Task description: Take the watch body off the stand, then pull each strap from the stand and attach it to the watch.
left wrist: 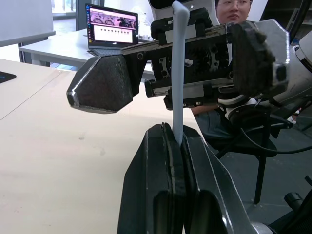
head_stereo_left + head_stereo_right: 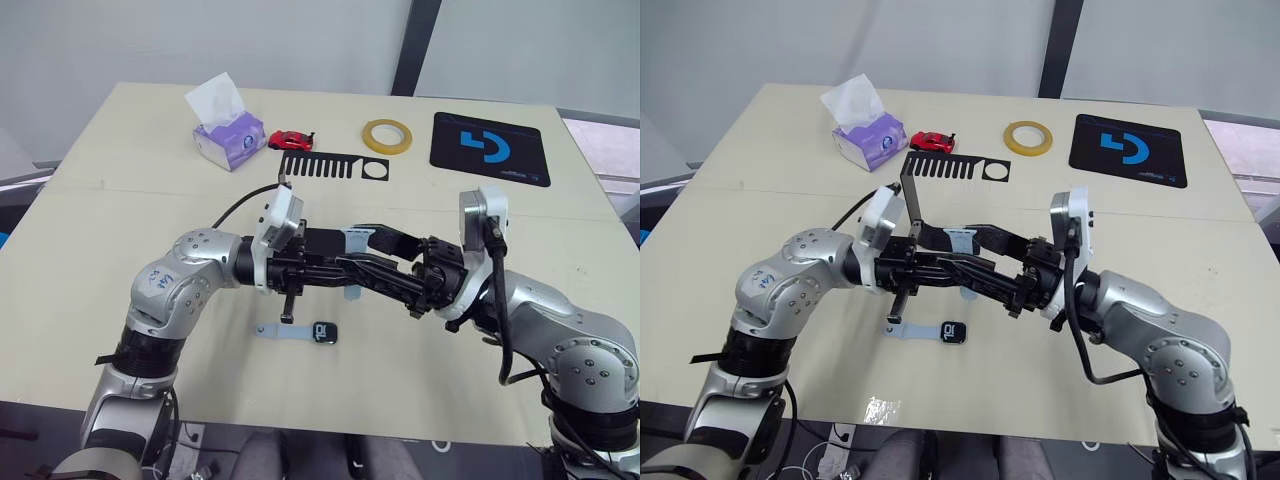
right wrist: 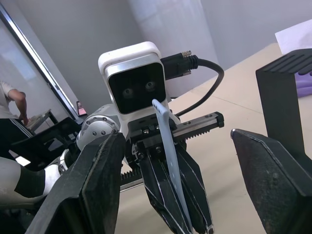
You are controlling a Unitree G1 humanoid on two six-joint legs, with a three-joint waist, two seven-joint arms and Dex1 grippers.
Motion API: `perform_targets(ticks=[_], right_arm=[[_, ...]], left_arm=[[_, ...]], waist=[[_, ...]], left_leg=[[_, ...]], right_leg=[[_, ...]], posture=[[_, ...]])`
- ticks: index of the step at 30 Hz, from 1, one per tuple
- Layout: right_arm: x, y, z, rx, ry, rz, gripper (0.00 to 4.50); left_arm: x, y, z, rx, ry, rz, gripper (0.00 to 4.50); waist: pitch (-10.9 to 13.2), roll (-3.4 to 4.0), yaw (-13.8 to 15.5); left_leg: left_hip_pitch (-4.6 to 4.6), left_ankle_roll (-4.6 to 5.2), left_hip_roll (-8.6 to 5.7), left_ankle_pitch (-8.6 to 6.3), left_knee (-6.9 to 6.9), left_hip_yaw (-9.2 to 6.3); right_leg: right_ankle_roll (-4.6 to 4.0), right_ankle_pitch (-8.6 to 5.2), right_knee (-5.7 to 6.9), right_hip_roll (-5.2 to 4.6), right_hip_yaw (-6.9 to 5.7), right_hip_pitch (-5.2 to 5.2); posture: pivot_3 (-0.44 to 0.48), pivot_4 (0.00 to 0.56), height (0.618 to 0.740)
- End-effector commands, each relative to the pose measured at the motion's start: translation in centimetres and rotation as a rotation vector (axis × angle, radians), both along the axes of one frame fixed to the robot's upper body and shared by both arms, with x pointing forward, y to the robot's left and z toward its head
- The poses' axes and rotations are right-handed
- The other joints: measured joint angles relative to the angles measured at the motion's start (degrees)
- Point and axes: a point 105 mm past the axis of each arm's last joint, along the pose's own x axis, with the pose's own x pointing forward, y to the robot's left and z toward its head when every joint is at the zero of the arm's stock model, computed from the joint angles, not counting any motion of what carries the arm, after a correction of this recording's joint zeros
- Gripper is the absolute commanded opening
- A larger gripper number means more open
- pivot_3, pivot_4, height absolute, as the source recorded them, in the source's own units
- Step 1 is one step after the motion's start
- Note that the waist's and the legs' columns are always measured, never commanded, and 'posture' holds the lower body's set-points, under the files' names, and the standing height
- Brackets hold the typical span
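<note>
Left end effector (image 1: 178,161) clamped on pale blue-grey strap (image 1: 179,73), thin, flexible, upright between fingers. Right end effector (image 3: 178,161) spread wide, facing it, fingers either side of strap. Watch body (image 2: 326,333), dark glossy screen, lies on worktop (image 2: 120,230) below, second strap (image 2: 285,332) attached. Black slotted stand (image 2: 330,166) behind. Tissue box (image 2: 230,140), red toy car (image 2: 291,139), yellow tape ring (image 2: 387,135), mouse pad (image 2: 490,148) along far edge.

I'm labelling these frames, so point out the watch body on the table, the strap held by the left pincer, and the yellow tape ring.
watch body (image 2: 326,333), left eye view, dark screen.
held strap (image 1: 179,78), left wrist view, mid-length.
yellow tape ring (image 2: 387,135), left eye view, rim.
</note>
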Motion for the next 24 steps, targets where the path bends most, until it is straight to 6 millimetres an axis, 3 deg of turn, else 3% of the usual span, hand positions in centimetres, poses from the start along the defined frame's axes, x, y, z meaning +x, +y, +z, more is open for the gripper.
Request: perform_targets(ticks=[1,6,8,18,20,23,24], right_arm=[[-0.66,0.09,0.72,0.012,-0.029,0.033,3.72],[-0.58,0.10,0.50,-0.011,-0.033,0.029,3.72],[-0.55,0.12,0.32,-0.023,-0.035,0.026,3.17],[-0.62,0.10,0.24,-0.026,-0.037,0.024,3.17],[-0.60,0.04,0.30,-0.021,-0.037,0.023,2.62],[-0.65,0.02,0.26,-0.025,-0.039,0.024,1.35],[-0.67,0.02,0.23,-0.027,-0.039,0.024,1.35]], left_arm=[[-0.51,-0.10,0.60,-0.002,-0.043,-0.019,0.00],[-0.76,-0.16,0.57,0.000,-0.049,-0.021,0.00],[-0.81,-0.18,0.62,-0.001,-0.051,-0.022,0.00],[-0.65,-0.02,0.41,0.003,-0.052,-0.017,0.00],[-0.68,-0.02,0.32,0.005,-0.052,-0.016,0.00],[-0.73,-0.01,0.28,0.005,-0.053,-0.017,0.00],[-0.73,0.00,0.28,0.005,-0.053,-0.017,0.00]], waist=[[0.0,0.00,0.0],[0.0,0.00,0.0],[0.0,0.00,0.0],[0.0,0.00,0.0],[0.0,0.00,0.0],[0.0,0.00,0.0],[0.0,0.00,0.0]], left_leg=[[-0.01,0.00,0.00,0.00,0.01,0.00],[-0.01,0.00,0.00,0.00,0.01,0.00],[-0.01,0.00,0.00,0.00,0.03,0.00],[-0.01,0.01,0.00,0.00,0.12,0.00],[-0.01,0.01,0.00,0.00,0.13,0.00],[-0.02,0.01,0.00,0.00,0.15,0.00],[-0.02,0.01,0.00,0.00,0.16,0.00]], right_leg=[[0.00,0.00,0.00,0.00,0.00,0.00],[0.00,0.00,0.02,0.00,0.00,0.00],[0.00,0.00,0.02,0.00,0.00,0.00],[0.00,0.00,0.07,0.00,0.00,0.00],[0.00,0.00,0.07,0.00,0.00,0.01],[0.00,0.00,0.08,0.00,0.00,0.01],[0.00,0.00,0.09,0.00,0.00,0.01]], posture=[[0.000,0.150,0.738],[0.000,0.150,0.738],[0.000,0.150,0.738],[0.000,0.150,0.738],[0.000,0.150,0.738],[0.000,0.150,0.738],[0.000,0.150,0.738]])
